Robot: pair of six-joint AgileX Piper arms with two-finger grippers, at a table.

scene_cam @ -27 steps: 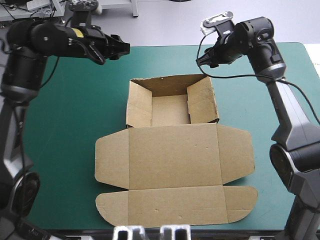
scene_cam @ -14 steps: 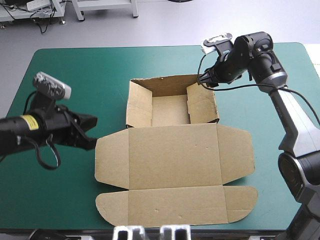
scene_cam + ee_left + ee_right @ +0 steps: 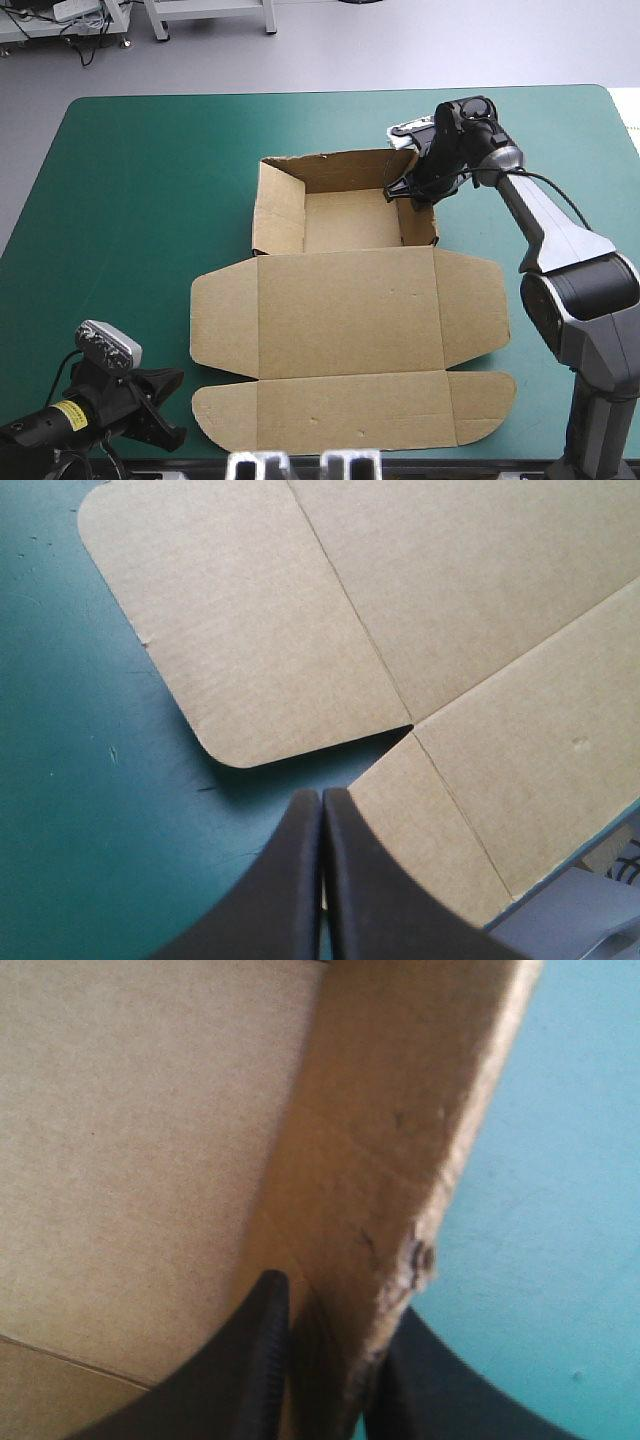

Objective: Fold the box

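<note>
The brown box point(image 3: 345, 310) lies mid-table, its tray point(image 3: 345, 220) at the back with walls raised and its lid flat toward the front edge. My right gripper point(image 3: 408, 192) reaches down over the tray's right wall point(image 3: 420, 225). In the right wrist view this gripper point(image 3: 338, 1297) is closing on the box, one black finger on each side of that wall point(image 3: 400, 1110). My left gripper point(image 3: 170, 425) sits low at the front left, just off the lid's front-left flap. Seen from the left wrist, it point(image 3: 322, 800) is shut and empty, its tip at the notch between two flaps point(image 3: 230, 630).
The teal-green cover point(image 3: 130, 200) lies bare to the left and right of the box. The table's front edge point(image 3: 560, 880) runs close beside the left gripper and the lid's front flap.
The left arm swung from the far left back corner down to the front left corner. The right gripper dropped onto the tray's right wall and is closing on it.
</note>
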